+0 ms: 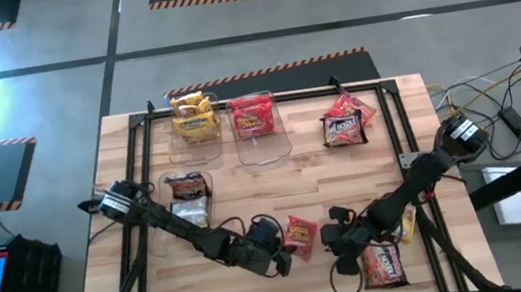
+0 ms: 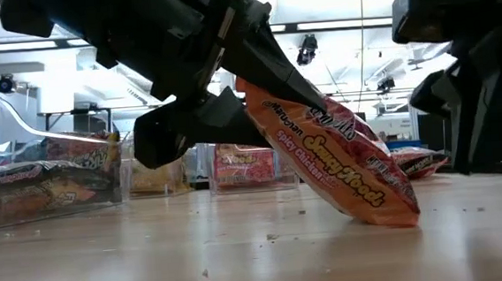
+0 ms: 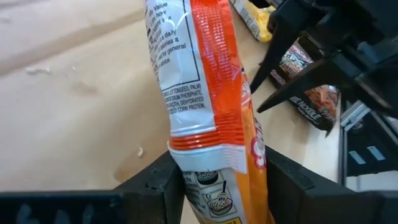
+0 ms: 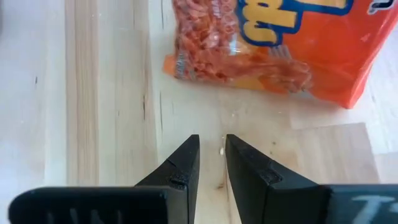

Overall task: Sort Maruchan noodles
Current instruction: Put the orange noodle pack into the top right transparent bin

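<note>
My left gripper (image 1: 284, 251), at the table's near middle, is shut on a red-orange Maruchan noodle packet (image 2: 341, 156). To its right my right gripper (image 4: 212, 155) hovers above the bare wood, its fingers a narrow gap apart with nothing between them; the orange packet (image 4: 267, 43) lies just ahead of it. A dark packet (image 1: 384, 263) lies flat on the table under the right arm. Further packets rest in a loose pile (image 1: 346, 120) at the far right. My left gripper pinches the orange packet between its two fingers (image 3: 165, 180), one on each flat face, near the packet's upper end (image 3: 214, 171). The fingers slant down from the table's left. The packet tilts away below them, and its lower end (image 2: 402, 217) looks to rest on the tabletop.
Two clear bins stand at the far edge, one with yellow packets (image 1: 195, 119) and one with red packets (image 1: 255, 116). A third bin (image 1: 188, 196) with dark packets stands at the left. A yellow packet (image 1: 407, 225) shows beside the right arm. Bare wood (image 1: 266, 191) lies mid-table.
</note>
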Robot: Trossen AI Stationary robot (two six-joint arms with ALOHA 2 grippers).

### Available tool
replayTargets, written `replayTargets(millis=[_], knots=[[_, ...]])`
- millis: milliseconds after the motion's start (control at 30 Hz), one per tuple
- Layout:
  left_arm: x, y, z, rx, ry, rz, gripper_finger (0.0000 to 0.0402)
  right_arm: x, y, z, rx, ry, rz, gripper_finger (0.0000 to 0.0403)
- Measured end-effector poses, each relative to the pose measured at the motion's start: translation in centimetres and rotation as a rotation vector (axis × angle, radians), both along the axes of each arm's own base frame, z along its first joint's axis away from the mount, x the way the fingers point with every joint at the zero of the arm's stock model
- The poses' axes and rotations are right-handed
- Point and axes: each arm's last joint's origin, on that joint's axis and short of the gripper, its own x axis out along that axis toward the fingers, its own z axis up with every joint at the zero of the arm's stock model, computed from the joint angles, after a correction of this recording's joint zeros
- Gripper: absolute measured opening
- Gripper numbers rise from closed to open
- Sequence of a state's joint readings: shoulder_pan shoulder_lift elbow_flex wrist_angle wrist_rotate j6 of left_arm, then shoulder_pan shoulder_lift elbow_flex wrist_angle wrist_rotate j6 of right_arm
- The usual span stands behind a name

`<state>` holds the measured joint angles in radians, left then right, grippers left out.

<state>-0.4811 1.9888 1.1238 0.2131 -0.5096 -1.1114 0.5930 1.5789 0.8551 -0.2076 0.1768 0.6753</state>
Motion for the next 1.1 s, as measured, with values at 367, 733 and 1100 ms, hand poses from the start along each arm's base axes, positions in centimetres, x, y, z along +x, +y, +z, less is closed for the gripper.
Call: replayTargets(millis=[367,733,1100], knots=[[0.3,3.7,2.0,0.171,0.075,-0.011,0.0141,-0.1,0.0,0.5,0.007,-0.017,0.001,0.0068],[-1.2,7.3,7.1,0.43,0.122,0.012,0.0141,0.0,0.0,0.5,0.01,-0.023,0.0,0.0068],[-8.3,11.2,10.3,0.59,0.115,0.12,0.0141,0.1,0.0,0.6,-0.044,-0.05,0.083,0.0068]])
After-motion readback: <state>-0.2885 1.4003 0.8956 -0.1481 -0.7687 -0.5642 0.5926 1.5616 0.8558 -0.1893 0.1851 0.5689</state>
